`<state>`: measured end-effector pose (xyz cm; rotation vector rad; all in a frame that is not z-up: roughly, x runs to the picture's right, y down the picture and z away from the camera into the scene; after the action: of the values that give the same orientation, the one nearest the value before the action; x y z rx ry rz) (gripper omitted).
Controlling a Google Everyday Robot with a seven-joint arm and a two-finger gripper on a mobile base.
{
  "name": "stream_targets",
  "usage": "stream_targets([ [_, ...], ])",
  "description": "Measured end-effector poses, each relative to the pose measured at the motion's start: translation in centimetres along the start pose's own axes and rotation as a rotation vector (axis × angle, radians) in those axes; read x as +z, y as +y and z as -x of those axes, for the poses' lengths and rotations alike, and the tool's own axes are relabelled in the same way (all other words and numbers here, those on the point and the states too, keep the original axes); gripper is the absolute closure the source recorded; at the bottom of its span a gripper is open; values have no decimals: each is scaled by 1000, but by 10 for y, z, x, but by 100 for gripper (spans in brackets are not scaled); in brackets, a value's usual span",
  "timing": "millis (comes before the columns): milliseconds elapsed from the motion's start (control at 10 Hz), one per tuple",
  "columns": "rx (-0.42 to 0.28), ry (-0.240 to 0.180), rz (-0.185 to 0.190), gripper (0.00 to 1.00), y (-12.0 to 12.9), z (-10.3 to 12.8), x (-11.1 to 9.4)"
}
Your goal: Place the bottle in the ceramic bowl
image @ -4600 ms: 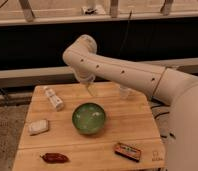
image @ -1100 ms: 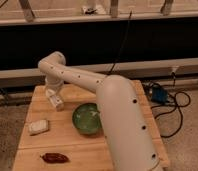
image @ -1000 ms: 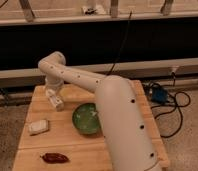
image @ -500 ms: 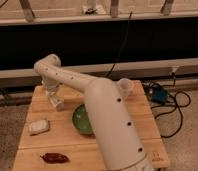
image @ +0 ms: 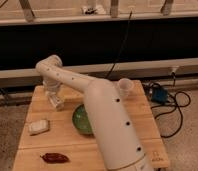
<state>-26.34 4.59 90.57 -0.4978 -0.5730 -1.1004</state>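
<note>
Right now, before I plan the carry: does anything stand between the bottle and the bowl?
Nothing visible does: only table shows between the bottle and the bowl. The gripper sits right at the bottle, back left. The block lies nearer the front, off that path; the arm hides the bowl's right side.

- Table [image: 142, 116]: pale tan wood with a faint lengthwise grain.
- Arm [image: 112, 125]: glossy white, with a few small dark dots along the near section.
- Gripper [image: 53, 95], far left of the table, just above the bottle: pale grey-white.
- Bottle [image: 57, 104]: white.
- Ceramic bowl [image: 80, 120], table centre: glossy green with a darker rim.
- Block [image: 38, 127], near left: plain off-white.
- Pod-shaped item [image: 55, 158], near edge: dark red-brown.
- Cup [image: 124, 87], far right: clear, pale.
- Box [image: 159, 95], right of the table: blue, with black cables [image: 179, 107].
- Floor [image: 7, 120]: speckled grey.
- Wall band [image: 92, 42], far: black.
</note>
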Motion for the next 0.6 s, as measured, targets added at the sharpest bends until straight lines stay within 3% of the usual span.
stream_targets([
  [300, -138, -19, -1, 20, 3, -4, -6],
  [600, -237, -59, 16, 20, 3, -2, 3],
])
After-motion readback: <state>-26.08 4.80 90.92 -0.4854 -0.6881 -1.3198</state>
